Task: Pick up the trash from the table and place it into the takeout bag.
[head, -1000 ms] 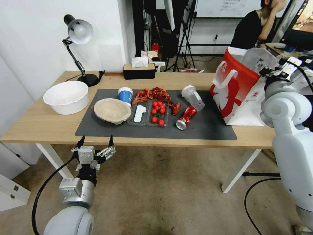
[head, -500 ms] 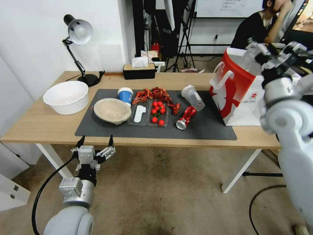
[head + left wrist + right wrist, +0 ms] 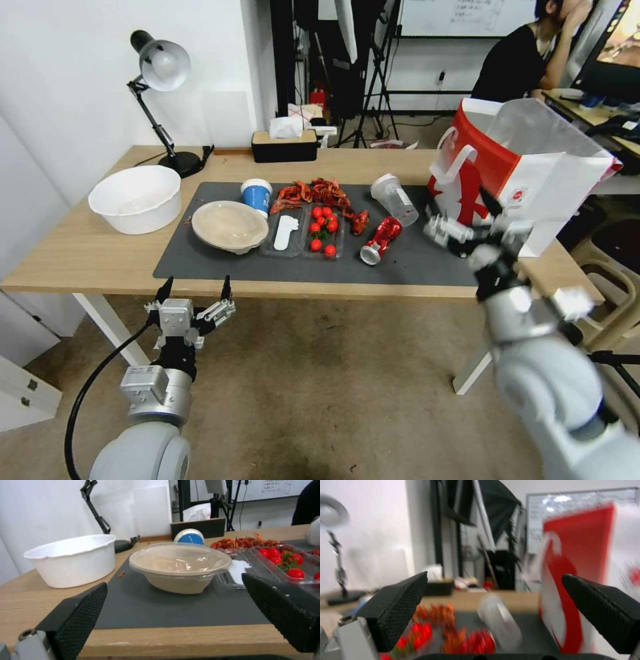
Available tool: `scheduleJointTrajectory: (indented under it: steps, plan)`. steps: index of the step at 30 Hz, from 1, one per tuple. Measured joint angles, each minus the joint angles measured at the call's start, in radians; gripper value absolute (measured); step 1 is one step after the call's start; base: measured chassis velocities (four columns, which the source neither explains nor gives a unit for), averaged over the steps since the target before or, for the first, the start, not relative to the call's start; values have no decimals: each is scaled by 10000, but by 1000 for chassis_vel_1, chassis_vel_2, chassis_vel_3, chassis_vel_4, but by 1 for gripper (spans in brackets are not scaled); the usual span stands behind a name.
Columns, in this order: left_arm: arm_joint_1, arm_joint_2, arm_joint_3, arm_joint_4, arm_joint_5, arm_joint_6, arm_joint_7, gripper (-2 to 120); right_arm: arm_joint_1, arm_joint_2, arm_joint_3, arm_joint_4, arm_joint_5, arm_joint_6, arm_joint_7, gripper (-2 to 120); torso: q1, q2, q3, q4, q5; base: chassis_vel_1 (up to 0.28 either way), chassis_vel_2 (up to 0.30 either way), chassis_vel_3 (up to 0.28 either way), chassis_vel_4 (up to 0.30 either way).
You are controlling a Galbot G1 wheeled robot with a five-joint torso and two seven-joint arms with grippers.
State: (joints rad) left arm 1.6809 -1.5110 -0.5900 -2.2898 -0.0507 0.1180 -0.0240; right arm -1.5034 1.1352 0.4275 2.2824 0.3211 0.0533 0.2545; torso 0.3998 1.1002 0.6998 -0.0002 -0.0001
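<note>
Black desk lamp [image 3: 160, 100], tissue box [image 3: 285, 143], perhaps plastic white tub [image 3: 136, 198].

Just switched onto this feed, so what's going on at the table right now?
Nothing is held at this moment. The right gripper is open and empty, well above the near right end of the dark mat, beside the takeout bag. The left gripper waits open in front of the table edge, facing the beige shallow bowl. On the mat lie the crushed red can, clear plastic lidded cup, blue-and-white paper cup and food leftovers.
</note>
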Motion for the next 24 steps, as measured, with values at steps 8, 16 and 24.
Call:
scheduleJointTrajectory:
  steps: [8,16,24]
  plan:
    - [-58,51,4,176,-51,-66,-3,100,-1618,633,-886,-556,-1601,973,1325,100,0,0,0,1,0,0,0,0,0]
    - [-70,118,-25,220,-242,-126,-6,100,-2010,905,-1301,-1095,-2070,1426,1841,100,0,-1,1,3,0,0,0,0,0]
    - [-47,183,-65,232,-272,-193,-17,100,-1573,1093,-1588,-1194,-2040,1125,2243,100,2,-2,1,2,0,0,0,0,0]
